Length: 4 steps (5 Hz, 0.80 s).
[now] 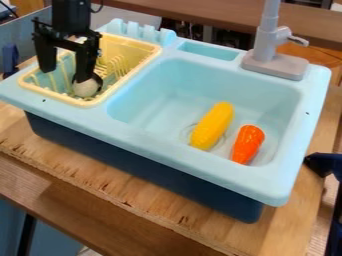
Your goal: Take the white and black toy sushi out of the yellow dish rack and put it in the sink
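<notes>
The black gripper (pixel 65 75) hangs over the yellow dish rack (pixel 125 91) at the upper left, its two fingers wide apart. A pale, rounded thing (pixel 85 88) with a dark edge beside it lies in the rack's front right part, right below the tip of the right-hand finger. Whether that tip touches it, I cannot tell. In the basin of the light blue sink (pixel 140 90), a yellow corn cob (pixel 212 125) lies tilted, and an orange carrot (pixel 248 144) rests to its right.
A grey faucet (pixel 266 45) stands at the sink's back right. Ridged light blue slots (pixel 137 33) rise behind the rack. The sink unit sits on a wooden board (pixel 140 192), and dark objects stand at the right edge of the view.
</notes>
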Each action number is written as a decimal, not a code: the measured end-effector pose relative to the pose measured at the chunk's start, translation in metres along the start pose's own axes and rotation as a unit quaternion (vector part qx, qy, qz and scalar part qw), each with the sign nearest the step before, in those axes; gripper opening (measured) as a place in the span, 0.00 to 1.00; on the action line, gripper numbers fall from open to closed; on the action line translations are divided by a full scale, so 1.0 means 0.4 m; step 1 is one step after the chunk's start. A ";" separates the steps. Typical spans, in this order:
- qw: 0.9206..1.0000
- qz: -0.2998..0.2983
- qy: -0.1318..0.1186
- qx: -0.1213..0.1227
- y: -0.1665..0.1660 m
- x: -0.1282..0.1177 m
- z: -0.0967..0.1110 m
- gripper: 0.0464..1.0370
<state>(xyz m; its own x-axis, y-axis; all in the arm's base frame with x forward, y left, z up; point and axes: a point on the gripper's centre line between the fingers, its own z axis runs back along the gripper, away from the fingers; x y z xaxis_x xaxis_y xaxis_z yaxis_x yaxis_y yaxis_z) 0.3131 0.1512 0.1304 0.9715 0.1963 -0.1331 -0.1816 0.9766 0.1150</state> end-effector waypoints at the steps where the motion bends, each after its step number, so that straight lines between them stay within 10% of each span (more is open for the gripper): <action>1: 1.000 -0.024 -0.001 0.014 -0.044 0.040 -0.031 0.96; 4: 0.995 -0.036 -0.036 0.082 -0.071 0.069 -0.032 0.96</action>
<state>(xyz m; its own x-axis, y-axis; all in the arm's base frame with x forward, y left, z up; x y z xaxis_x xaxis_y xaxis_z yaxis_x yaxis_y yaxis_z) 0.3431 0.1299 0.1107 0.9904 0.1145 -0.0775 -0.0899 0.9592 0.2680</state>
